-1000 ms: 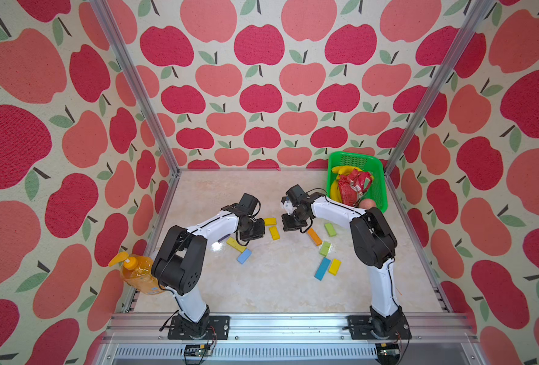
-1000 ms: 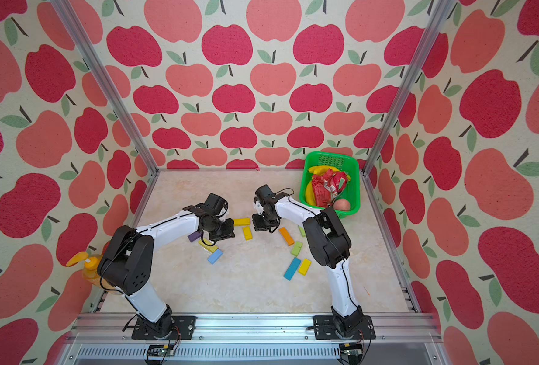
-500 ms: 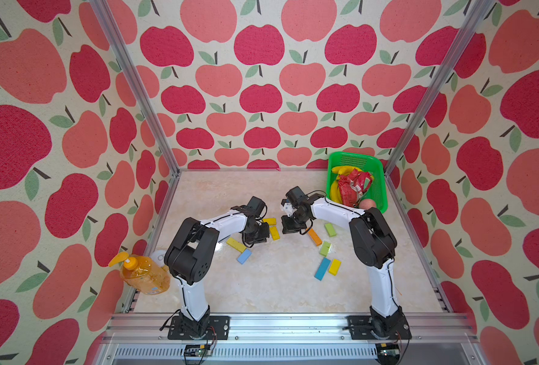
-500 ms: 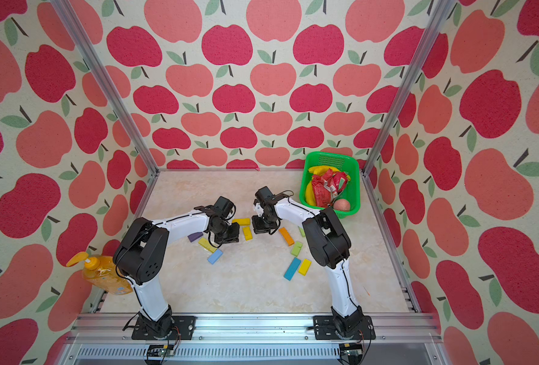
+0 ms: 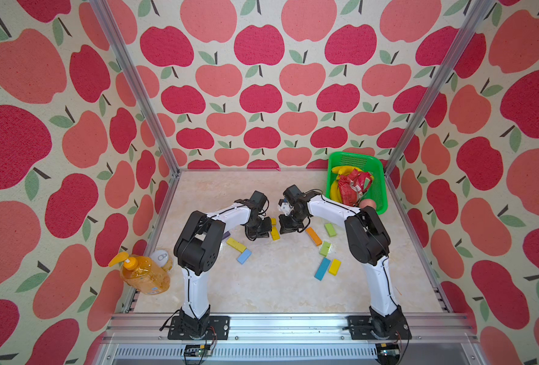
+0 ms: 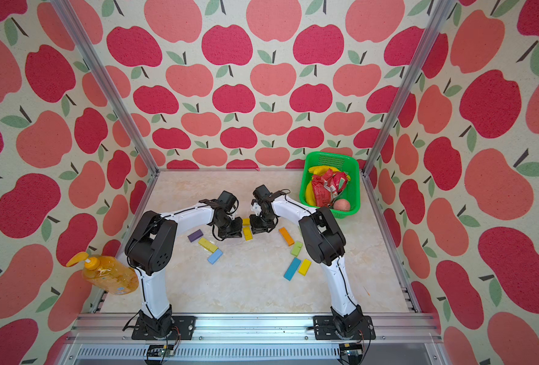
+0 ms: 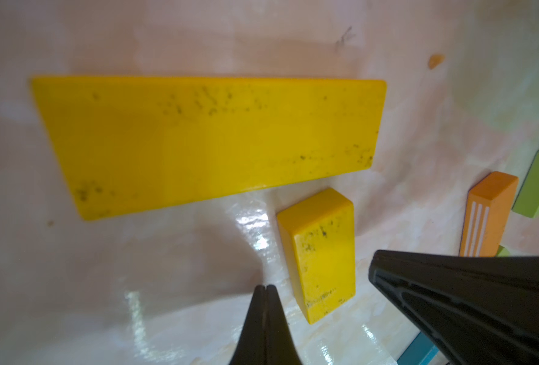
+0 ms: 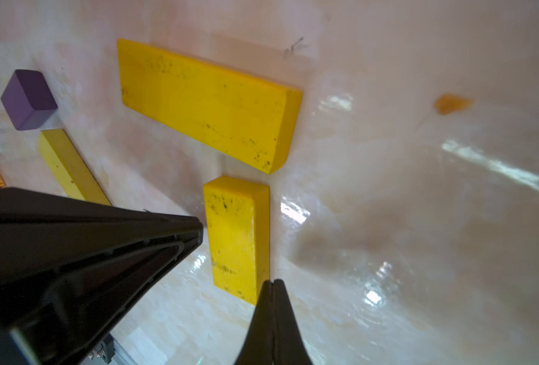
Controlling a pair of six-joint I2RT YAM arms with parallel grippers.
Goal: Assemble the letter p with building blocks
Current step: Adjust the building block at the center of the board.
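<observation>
building blocks [image 5: 275, 233]: a long yellow block [image 7: 208, 142] and a short yellow block [image 7: 321, 252] lay at a right angle, just apart, in the middle of the table [image 5: 261, 294]. the left gripper [image 7: 265, 290] and right gripper [image 8: 272, 284] flanked them, both pinched closed and empty. the left arm [image 5: 230, 215] had swung inward since a second before.

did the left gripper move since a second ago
Yes. In a top view the left gripper has shifted toward the green basket side, closing most of its gap to the short yellow block, which has not moved.

Left arm [image 5: 230, 213] and right arm [image 5: 328, 205] bend inward, jaws closed.
</observation>
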